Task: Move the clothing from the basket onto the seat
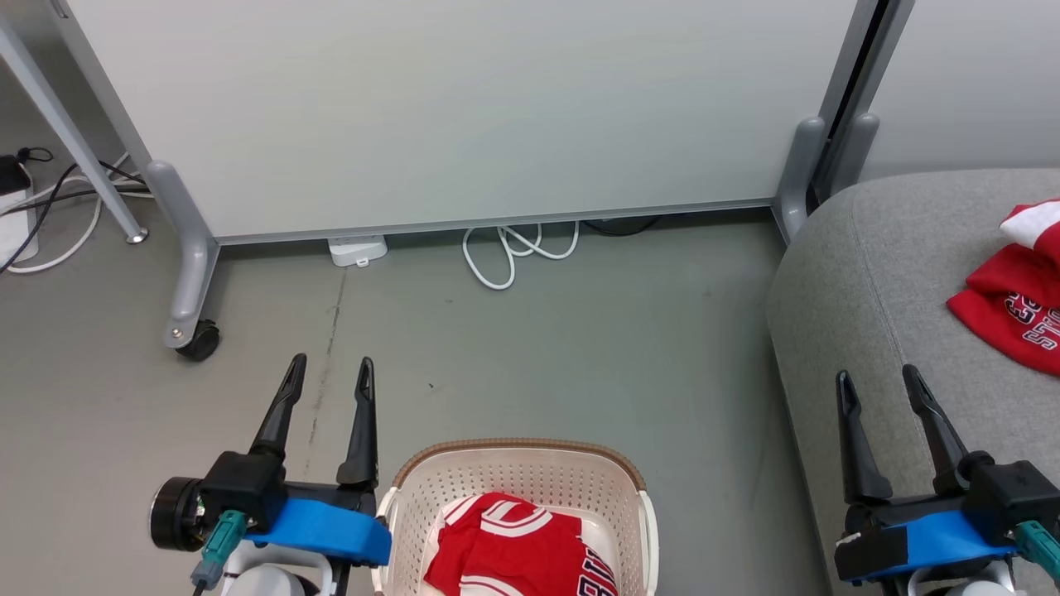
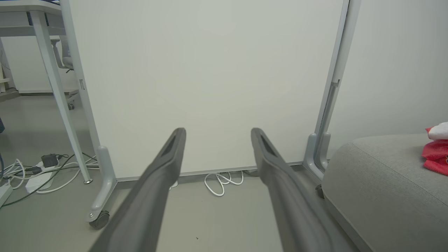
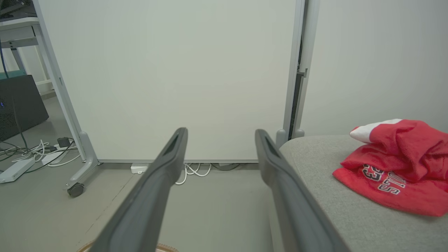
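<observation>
1. At the bottom centre of the head view, the basket stands on the grey floor, between the two arms.
2. First garment: red with white stripes, lying crumpled inside the basket. Part of its lettering shows at the lower right.
3. Second garment: red with a white panel and black-and-white lettering, lying bunched on the seat at the right edge of the head view, well apart from the basket.
4. Left gripper: fingers spread apart, holding nothing, just left of the basket. The left wrist view shows the same clear gap between the fingers.
5. Right gripper: fingers spread apart, holding nothing, seen against the near part of the seat and short of the second garment.
6. Background: a white partition panel on castered feet, with a coil of white cable on the floor at its lower edge.
</observation>
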Robot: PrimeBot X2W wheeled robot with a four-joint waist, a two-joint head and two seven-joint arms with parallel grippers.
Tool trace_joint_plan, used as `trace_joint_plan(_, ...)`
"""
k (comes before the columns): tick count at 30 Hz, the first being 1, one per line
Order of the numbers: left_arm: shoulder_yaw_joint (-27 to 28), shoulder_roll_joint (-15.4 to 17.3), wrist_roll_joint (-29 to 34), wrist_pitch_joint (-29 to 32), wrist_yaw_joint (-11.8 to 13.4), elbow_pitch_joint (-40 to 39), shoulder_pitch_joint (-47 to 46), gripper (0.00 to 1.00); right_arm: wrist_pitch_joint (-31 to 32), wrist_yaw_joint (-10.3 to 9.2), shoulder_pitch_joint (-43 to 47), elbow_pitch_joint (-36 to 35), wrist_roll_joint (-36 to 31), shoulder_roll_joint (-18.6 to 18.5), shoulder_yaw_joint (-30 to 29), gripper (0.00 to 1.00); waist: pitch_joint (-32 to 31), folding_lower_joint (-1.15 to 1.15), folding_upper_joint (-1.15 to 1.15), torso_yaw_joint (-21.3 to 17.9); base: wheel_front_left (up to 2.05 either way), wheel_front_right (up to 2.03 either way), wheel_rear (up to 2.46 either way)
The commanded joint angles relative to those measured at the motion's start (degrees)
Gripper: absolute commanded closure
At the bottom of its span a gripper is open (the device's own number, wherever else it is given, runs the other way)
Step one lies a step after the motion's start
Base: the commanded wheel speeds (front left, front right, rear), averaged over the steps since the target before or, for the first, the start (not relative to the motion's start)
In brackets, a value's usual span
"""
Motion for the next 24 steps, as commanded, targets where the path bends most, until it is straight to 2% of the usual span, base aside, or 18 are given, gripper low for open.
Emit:
trace_joint_plan(1,-0.9,0.2,0.6,-0.2,-0.4,1.0,-2.0,0.00,0.0,0.01,-1.0,-0.5,-0.5,0.1,0.2,0.00,0.9,0.00,0.00,-0.4,0.00,0.00,0.00)
trace_joint_plan(8,-7.1,2.7,-0.4,-0.2,-0.5,5.6,-9.1,0.00,0.0,0.02,-4.6,-1.9,-0.9,0.1,0.7,0.00,5.8,0.00,0.00,-2.0,0.00,0.00,0.00)
trace_joint_plan(15,-17.9,6.5,-3.1,-0.1,-0.4,13.7,-19.9,0.00,0.0,0.02,-10.8,-4.7,-1.5,0.1,1.6,0.00,16.2,0.00,0.00,-4.6,0.00,0.00,0.00)
trace_joint_plan(16,-17.9,6.5,-3.1,-0.1,-0.4,13.7,-19.9,0.00,0.0,0.02,-10.8,-4.7,-1.5,0.1,1.6,0.00,16.2,0.00,0.00,-4.6,0.00,0.00,0.00)
trace_joint_plan(24,-32.3,10.7,-6.4,-0.2,-0.3,25.3,-32.2,0.00,0.0,0.02,-18.8,-6.9,-1.2,0.1,3.1,0.00,27.6,0.00,0.00,-8.1,0.00,0.00,0.00)
